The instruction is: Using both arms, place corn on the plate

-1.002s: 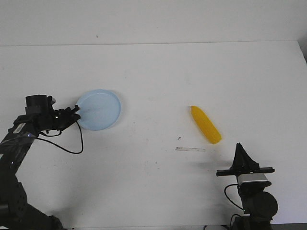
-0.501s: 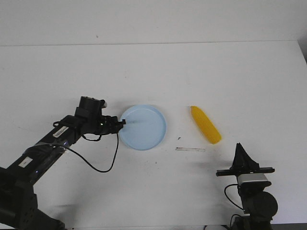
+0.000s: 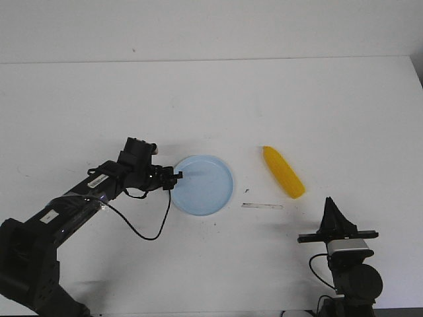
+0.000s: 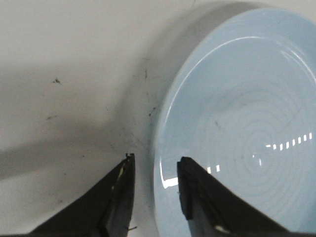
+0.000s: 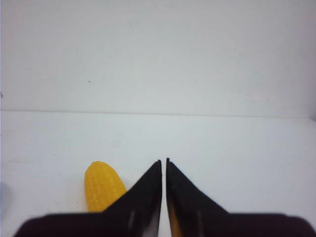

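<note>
Reaching in from the left, the left arm (image 3: 73,205) stretches low across the white surface (image 3: 218,99) with its tool (image 3: 173,177) at the left rim of the pale-blue plate (image 3: 205,185). In the left wrist view that tool's fingers (image 4: 197,190) stand a little apart, one over the plate's rim and one outside it, so the rim sits between them unpinched. The corn (image 3: 283,172) lies flat on the surface just right of the plate, apart from it, its narrow end pointing away from the robot. The right tool (image 3: 330,214) hangs near the front edge, in front of the corn and to its right, its two fingers (image 5: 148,190) drawn together with only a sliver between them.
</note>
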